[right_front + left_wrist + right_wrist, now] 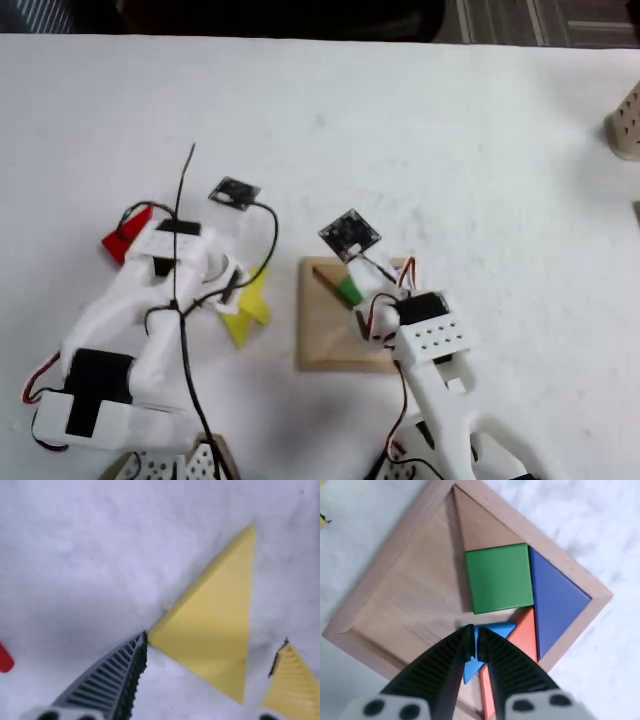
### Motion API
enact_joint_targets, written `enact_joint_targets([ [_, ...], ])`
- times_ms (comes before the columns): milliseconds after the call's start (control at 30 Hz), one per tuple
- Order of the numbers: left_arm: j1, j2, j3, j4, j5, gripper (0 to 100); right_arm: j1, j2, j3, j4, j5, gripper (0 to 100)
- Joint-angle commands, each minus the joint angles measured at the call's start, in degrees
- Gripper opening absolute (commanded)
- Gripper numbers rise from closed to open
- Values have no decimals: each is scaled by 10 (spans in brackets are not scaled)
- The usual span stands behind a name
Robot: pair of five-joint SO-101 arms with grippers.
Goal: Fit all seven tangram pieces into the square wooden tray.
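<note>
The square wooden tray [320,350] lies at centre front. In the right wrist view the tray [410,595] holds a green square [499,577], a large blue triangle [555,600], an orange piece [522,642] and a small light-blue triangle [492,630]. My right gripper [476,634] is shut, its tips at the light-blue triangle's edge. A yellow triangle [215,630] lies on the white table between the spread fingers of my open left gripper [214,641]. From above, the left gripper [238,290] sits over the yellow piece [248,312], left of the tray. A red piece [122,238] lies beyond the left arm.
Two black square camera modules [234,192] [350,235] with cables hang over the table. A perforated wooden object [625,125] stands at the right edge. The far half of the white table is bare cloth.
</note>
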Motion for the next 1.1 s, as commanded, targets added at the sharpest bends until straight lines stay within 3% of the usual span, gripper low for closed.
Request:
enact_joint_targets([
  [0, 13, -2, -14, -12, 8, 399, 5, -16, -5, -10, 6, 18],
  [300, 12, -6, -13, -37, -29, 296, 5, -16, -5, -10, 7, 18],
  [567, 13, -6, -13, -37, -33, 354, 5, -16, -5, -10, 8, 18],
  [1067, 31, -6, -9, -37, -33, 354, 5, -20, -5, -8, 10, 18],
])
